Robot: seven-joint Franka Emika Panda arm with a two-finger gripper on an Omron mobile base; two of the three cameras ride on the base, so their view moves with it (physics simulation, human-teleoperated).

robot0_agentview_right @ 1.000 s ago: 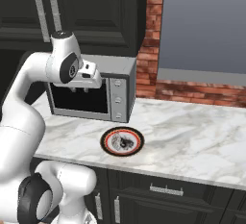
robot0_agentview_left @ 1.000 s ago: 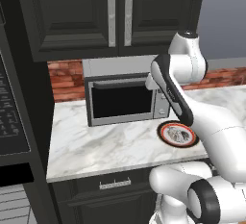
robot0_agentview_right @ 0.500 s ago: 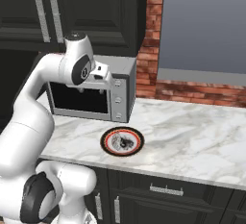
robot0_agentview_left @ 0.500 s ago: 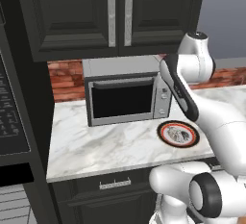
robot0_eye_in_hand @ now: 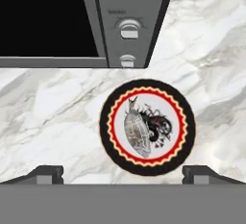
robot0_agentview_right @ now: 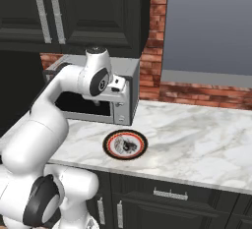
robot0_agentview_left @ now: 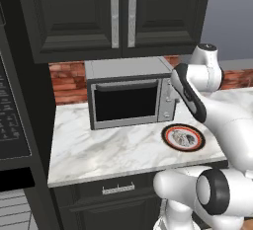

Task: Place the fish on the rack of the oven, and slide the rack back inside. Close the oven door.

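Gripper point(robot0_eye_in_hand: 123, 172) spread wide, empty, above the plate point(robot0_eye_in_hand: 108, 143).
The fish point(robot0_eye_in_hand: 136, 130) lies left of plate centre, tail toward 12 o'clock; descend straight, aligning fingers to pinch across its narrow body.

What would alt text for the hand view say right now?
Looking down on the fish lying on a round plate with a black and red rim, on the white marble counter. The silver oven, with two knobs, sits beyond it; the hand's fingertips stand wide apart.
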